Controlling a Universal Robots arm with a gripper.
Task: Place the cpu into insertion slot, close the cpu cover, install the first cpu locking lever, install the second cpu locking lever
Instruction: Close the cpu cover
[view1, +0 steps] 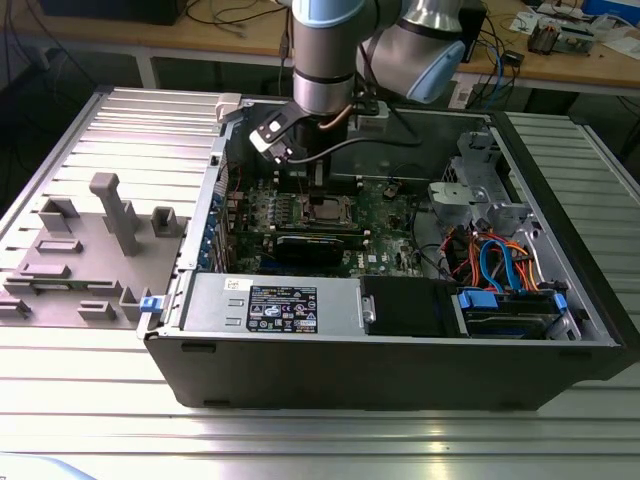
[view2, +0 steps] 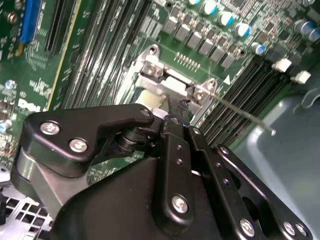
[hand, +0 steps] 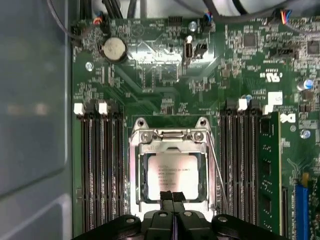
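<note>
Two fingertips of the gripper are pressing together with nothing visibly pinched, hovering at the near edge of the cpu cover. The cpu is sitting in the insertion slot just ahead of the gripper, with the cover apparently lying over it. Risk: the thin wire locking lever beside the gripper is looking unlatched. A glancing push could be slipping off it and scraping the green board.

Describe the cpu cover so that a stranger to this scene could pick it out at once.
Inside the open computer case, find the green board. Near its middle, between two banks of long black memory slots, sits the cpu cover. It is the only square silver metal frame there, and its window shows the grey top of the cpu.
</note>
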